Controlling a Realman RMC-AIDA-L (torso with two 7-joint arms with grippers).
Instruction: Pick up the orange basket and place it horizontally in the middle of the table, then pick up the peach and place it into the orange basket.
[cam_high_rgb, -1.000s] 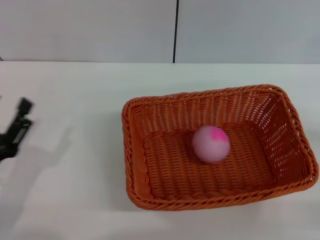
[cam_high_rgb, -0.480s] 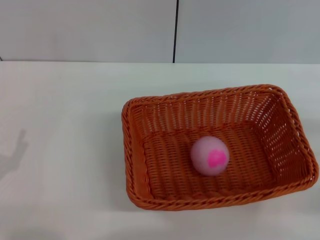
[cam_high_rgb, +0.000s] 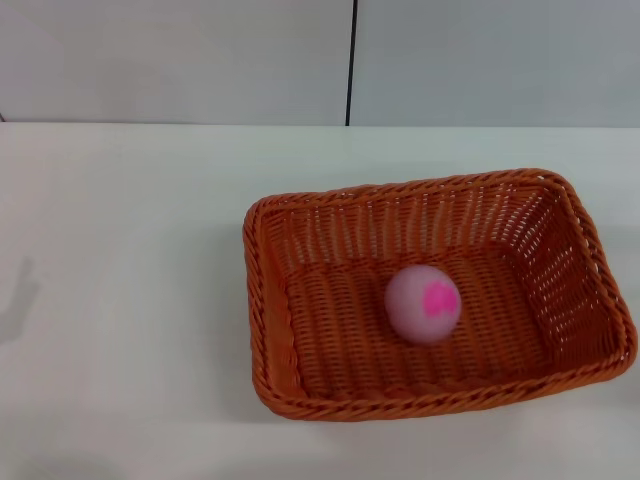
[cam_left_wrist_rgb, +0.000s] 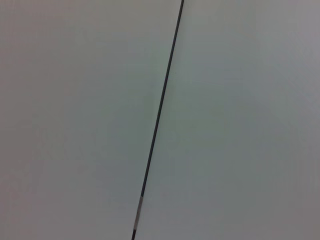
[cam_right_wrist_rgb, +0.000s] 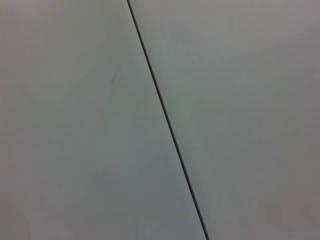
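The orange basket (cam_high_rgb: 300, 300) lies lengthwise on the white table (cam_high_rgb: 130, 200), right of the middle in the head view. The pale-pink peach (cam_high_rgb: 423, 304) rests on the basket's woven floor, its darker pink blotch facing up and toward me. Neither gripper shows in any view. Both wrist views show only a plain grey wall with a thin dark seam. A faint shadow lies on the table at the far left edge.
A grey wall with a vertical dark seam (cam_high_rgb: 350, 60) stands behind the table. Bare white tabletop stretches to the left of the basket and behind it.
The left gripper, seen at the table's left edge a second ago, has gone out of view; only its shadow lingers there. The peach has rolled slightly inside the basket, turning its blotch.
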